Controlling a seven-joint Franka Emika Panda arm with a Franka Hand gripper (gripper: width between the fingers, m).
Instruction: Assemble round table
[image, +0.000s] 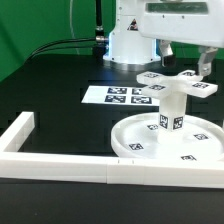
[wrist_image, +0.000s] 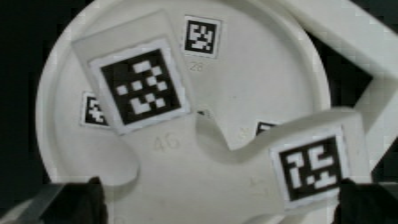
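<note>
The large rimmed round disc (image: 140, 146) lies on the table at the exterior view's right. The short cylinder leg (image: 171, 108) stands upright at its centre, and the cross-shaped piece (image: 176, 82) sits on top of the leg. My gripper (image: 187, 60) hangs directly over the cross-shaped piece with its jaws wide apart. In the wrist view the cross-shaped piece (wrist_image: 151, 150) with its large tags fills the picture, and the disc (wrist_image: 267, 40) shows behind it. The gripper (wrist_image: 228, 205) has a dark finger at each side, with white plastic spanning the gap. I cannot see contact.
The marker board (image: 115, 95) lies flat behind the disc. A long white square-bar frame (image: 55, 165) runs along the front and up the exterior view's left side. The robot's white base (image: 130, 40) stands at the back, with black cables leading off to the left.
</note>
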